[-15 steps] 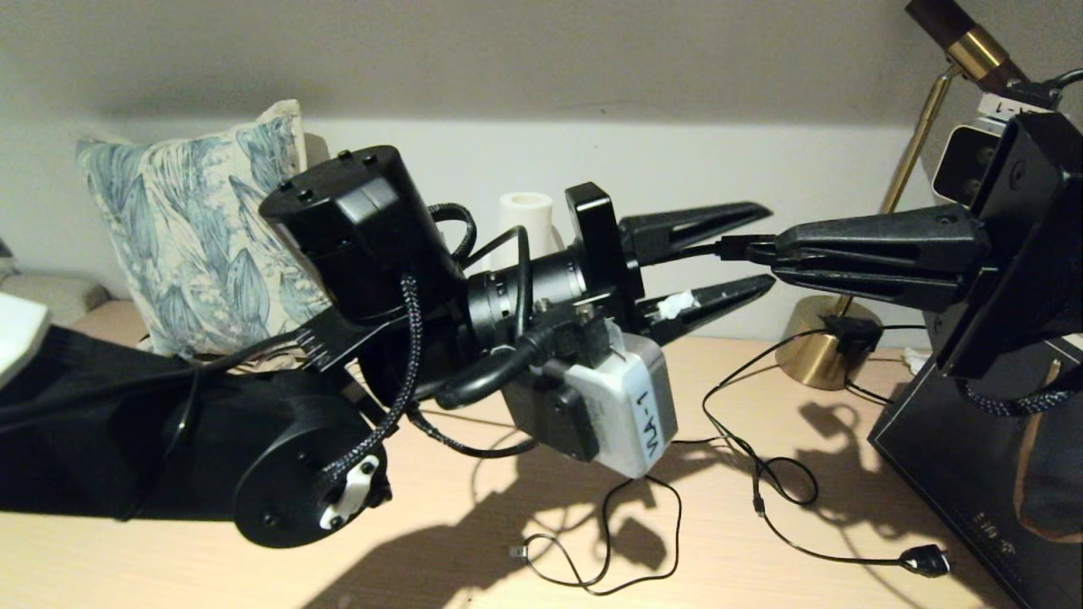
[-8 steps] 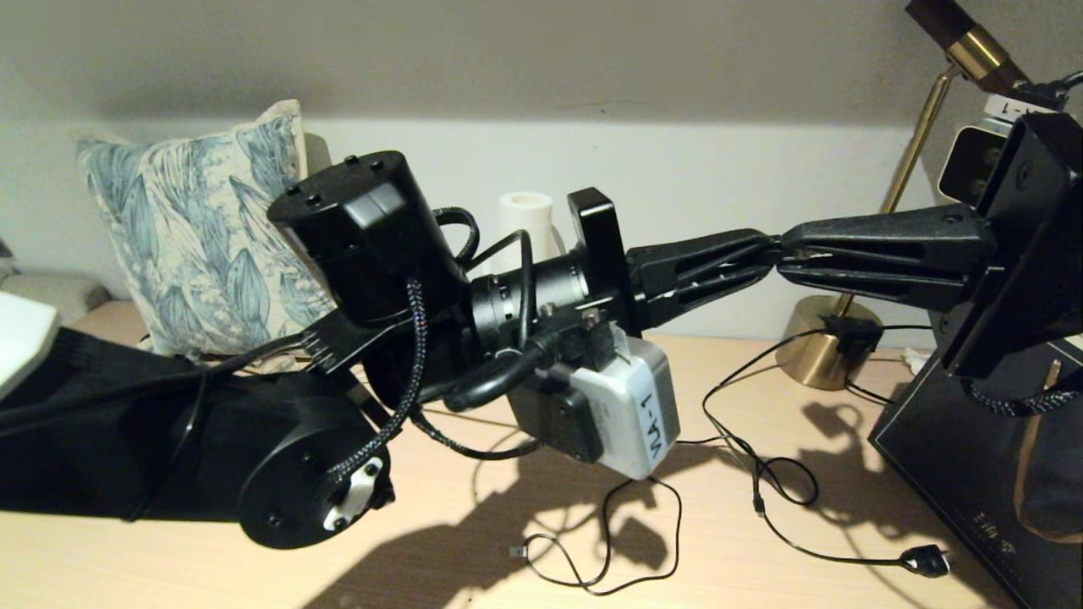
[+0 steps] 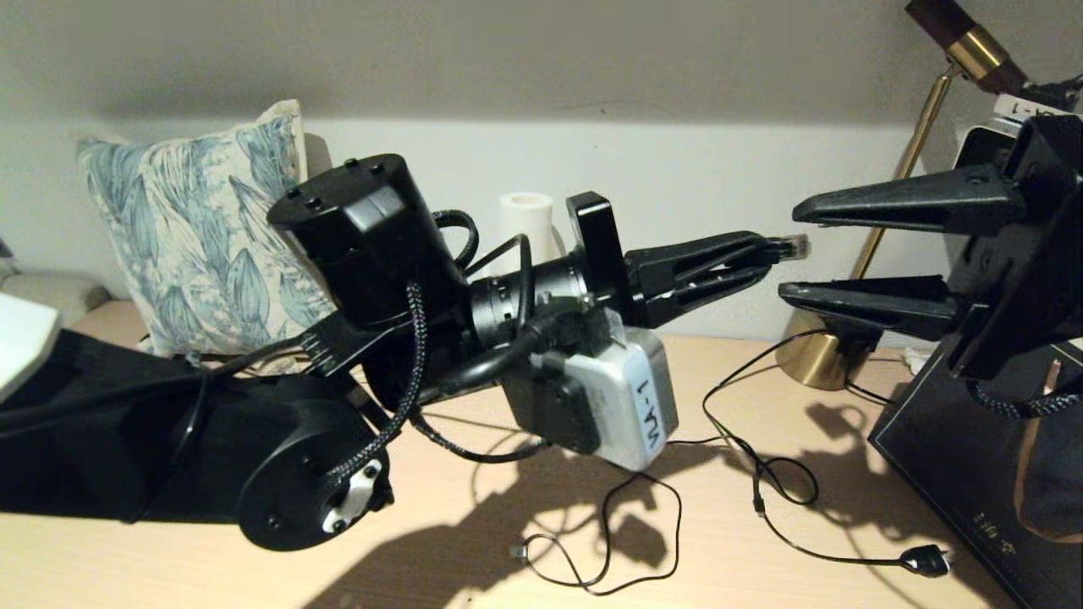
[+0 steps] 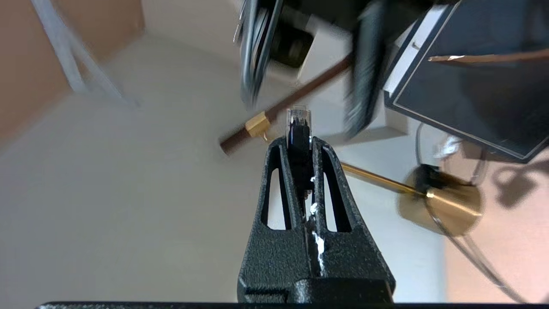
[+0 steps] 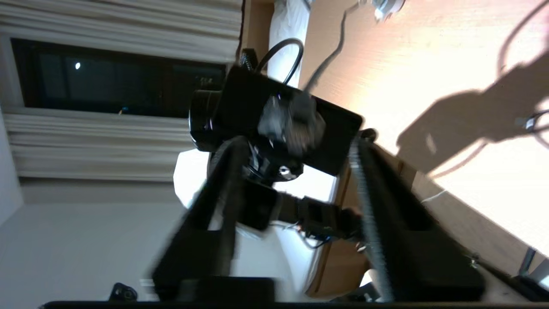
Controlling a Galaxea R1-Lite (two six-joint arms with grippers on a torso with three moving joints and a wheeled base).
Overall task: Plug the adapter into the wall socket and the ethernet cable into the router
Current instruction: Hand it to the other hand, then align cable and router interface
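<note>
The ethernet cable's clear clip connector [image 3: 792, 246] sticks out past the tips of my left gripper [image 3: 761, 251], which is shut on the black boot behind it, held high over the desk. The left wrist view shows the same connector [image 4: 298, 116] poking from the closed left gripper [image 4: 299, 143]. My right gripper [image 3: 788, 254] faces it from the right, open, one finger above the connector and one below, touching nothing. In its own view the right gripper [image 5: 296, 146] is open and empty. The adapter, wall socket and router are out of view.
A brass lamp base [image 3: 816, 342] and a black box [image 3: 956, 457] stand at the right. Thin black cords lie looped on the wooden desk [image 3: 254, 575]: one with a black plug [image 3: 924, 560], another with a small connector [image 3: 518, 551]. A leaf-print pillow [image 3: 195, 237] leans at back left.
A second ago the right gripper held the connector and the left stood open around it. The left then shut on it, and the right has now opened and let go.
</note>
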